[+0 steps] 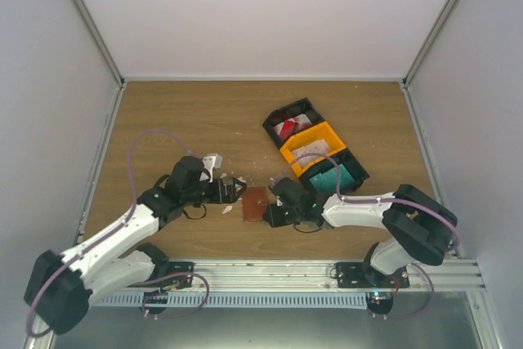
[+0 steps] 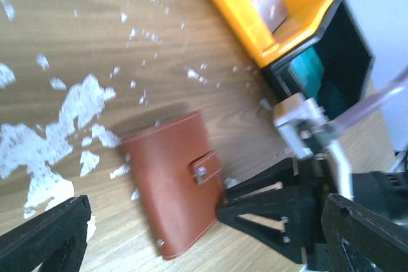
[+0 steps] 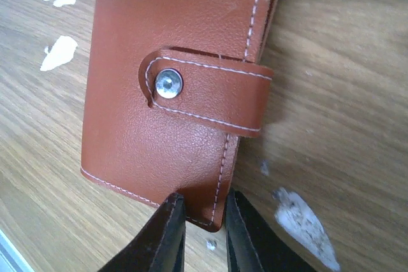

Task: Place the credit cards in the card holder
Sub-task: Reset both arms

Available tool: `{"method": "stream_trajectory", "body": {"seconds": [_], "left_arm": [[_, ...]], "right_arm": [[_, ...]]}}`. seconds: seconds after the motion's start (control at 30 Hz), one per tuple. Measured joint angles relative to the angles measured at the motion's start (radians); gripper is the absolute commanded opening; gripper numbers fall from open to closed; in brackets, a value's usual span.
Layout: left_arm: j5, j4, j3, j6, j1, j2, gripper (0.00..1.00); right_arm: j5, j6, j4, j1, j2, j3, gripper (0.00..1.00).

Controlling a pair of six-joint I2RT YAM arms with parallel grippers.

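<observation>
The card holder point(image 1: 256, 203) is a reddish-brown leather wallet, closed with its snap tab, lying on the wooden table. My right gripper point(image 3: 205, 218) is closed on its near corner, with both fingers against the leather. My left gripper point(image 1: 235, 190) is open wide just left of the wallet, which shows ahead of it in the left wrist view point(image 2: 169, 186). A red-and-white card point(image 1: 288, 127) lies in the far black bin, a pale card point(image 1: 319, 147) in the orange bin, and a teal card point(image 1: 327, 177) in the near black bin.
The three bins stand in a diagonal row at the right: black point(image 1: 278, 116), orange point(image 1: 296, 153), black point(image 1: 357, 177). White scraps point(image 2: 76, 103) lie scattered on the wood left of the wallet. Grey walls enclose the table on three sides.
</observation>
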Motion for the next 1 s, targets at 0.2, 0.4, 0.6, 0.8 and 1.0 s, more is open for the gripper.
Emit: {"method": "stream_trajectory", "body": {"seconds": [0.2,0.4,0.6,0.8,1.0], "left_arm": [[-0.064,-0.112,0.094,0.014,0.0,-0.13,0.99],[-0.098,-0.205,0.17,0.03,0.0,-0.22,0.99],[-0.178,-0.289,0.275,0.1,0.0,-0.31,0.99],[-0.24,-0.351,0.369,0.188,0.0,-0.415,0.99],[-0.296,-0.389,0.446,0.244,0.0,-0.496,0.99]], "right_arm": [[0.014,0.009,0.05,0.0,0.023,0.01,0.24],[0.134,0.016,-0.029,0.0,-0.135,0.01,0.51],[0.32,-0.012,-0.238,0.0,-0.484,0.047,0.8],[0.541,-0.06,-0.521,0.0,-0.764,0.207,1.0],[0.713,-0.093,-0.752,0.0,-0.9,0.435,1.0]]}}
